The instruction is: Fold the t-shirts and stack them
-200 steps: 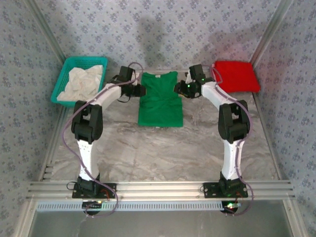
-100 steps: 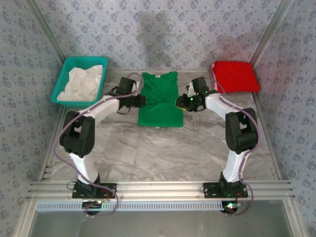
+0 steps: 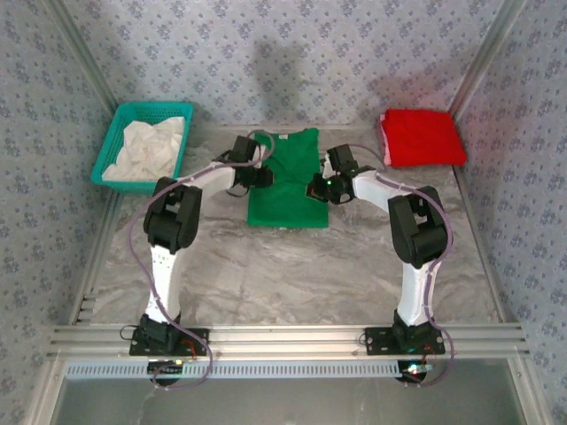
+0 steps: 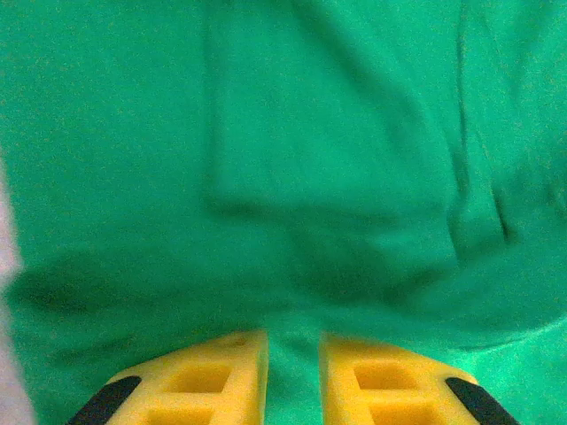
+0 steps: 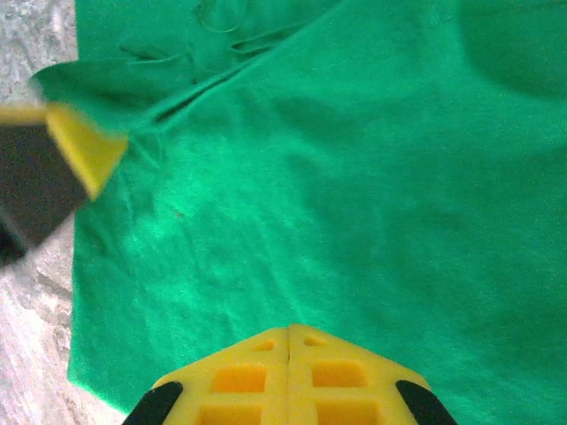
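Top external: green t-shirt [image 3: 283, 208] lay flat on the marble table [image 3: 292, 274], far-centre, neck toward the back wall. Red t-shirt [image 3: 423, 137] sat folded at the far right corner, well apart from it. Teal basket [image 3: 155, 105] w/ white cloth [image 3: 146, 146] stood at far left. Both arms reached in over the green t-shirt, left end effector [image 3: 257, 174] at its left edge and right end effector [image 3: 316, 188] at its right edge, approx mid-length. Left wrist: yellow fingers [image 4: 204, 385] stood close together, the narrow gap btw them showing green fabric below, so the left end effector was not yet gripping the green t-shirt. Creases spread out from the tips, and a sliver of table showed at the left edge. Right wrist: both yellow fingers met tip to tip, i.e. fully closed, over green fabric near the shirt's edge; couldn't tell if any cloth was caught btw them. A blurred black-and-yellow bit of the left end effector showed at the left, beside a rumpled part of the shirt.
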Robot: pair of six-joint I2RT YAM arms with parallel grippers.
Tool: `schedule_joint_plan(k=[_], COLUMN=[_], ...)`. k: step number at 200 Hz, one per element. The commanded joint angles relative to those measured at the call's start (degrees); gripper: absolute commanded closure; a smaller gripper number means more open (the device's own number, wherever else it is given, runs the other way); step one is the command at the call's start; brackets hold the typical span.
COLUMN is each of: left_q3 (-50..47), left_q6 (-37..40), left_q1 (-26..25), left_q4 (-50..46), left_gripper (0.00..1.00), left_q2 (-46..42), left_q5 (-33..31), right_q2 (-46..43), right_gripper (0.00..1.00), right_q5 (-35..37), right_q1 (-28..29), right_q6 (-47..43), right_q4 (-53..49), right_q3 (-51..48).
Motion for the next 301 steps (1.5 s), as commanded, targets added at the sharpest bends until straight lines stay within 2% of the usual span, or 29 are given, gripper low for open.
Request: schedule_joint_plan(k=[1,22,37,47,67,79,102,123,177,204,245,301], left_q3=[10.35,21.02,22.07,17.04,-5.3,-15.5,-25.36,-32.19,-43.83,-51.13,-54.18,-57.24], left_q6=[2.23,2.53,2.15,1.56,-3.7,-6.85,-9.6,-10.63,-13.57,-14.77,-14.76,-13.97], left_q1=[3.09,5.24,6.01,5.87,4.77,3.56,0.67,-0.86,-1.98,-1.95,-1.98,-2.37], left_q4=[-3.91,-8.88,-9.88,-6.63,8.91,16.27,20.34,22.01,24.39,27.1,26.1,20.41], left_gripper=[0.77,0.77,0.77,0.77,0.75,0.74,0.78,0.84,0.98,0.99,1.0,1.0], left_q2=[3.89,7.91,6.66,2.1,-12.06,-18.3,-22.84,-24.87,-23.2,-23.94,-23.17,-29.02], left_q5=[-2.53,-3.49,-2.65,-1.84,1.33,4.71,11.29,13.71,14.75,11.91,9.97,8.2], right_q2=[-1.02,-2.75,-4.07,-5.24,-8.02,-9.09,-10.13,-9.81,-8.62,-6.93,-3.46,-9.59], right_gripper=[1.0,1.0,1.0,1.0,1.0,1.0,1.0,1.0,1.0,1.0,1.0,1.0], right_q5=[0.85,1.42,1.46,1.38,0.5,-0.85,-4.25,-7.73,-6.16,-5.13,-5.43,-4.06], right_q1=[0.37,0.14,-0.13,-0.21,0.17,0.79,1.11,0.74,1.02,1.0,0.57,0.97], right_q6=[0.82,0.38,-0.26,-0.81,-1.78,-2.01,-0.17,2.72,6.18,6.34,6.23,5.97], right_q4=[0.97,0.54,-0.36,-0.9,-0.85,-0.48,2.03,5.01,7.98,10.21,13.22,11.95], right_q3=[-1.37,-2.57,-3.05,-3.43,-4.84,-5.89,-7.82,-10.32,-15.22,-19.27,-22.84,-29.0])
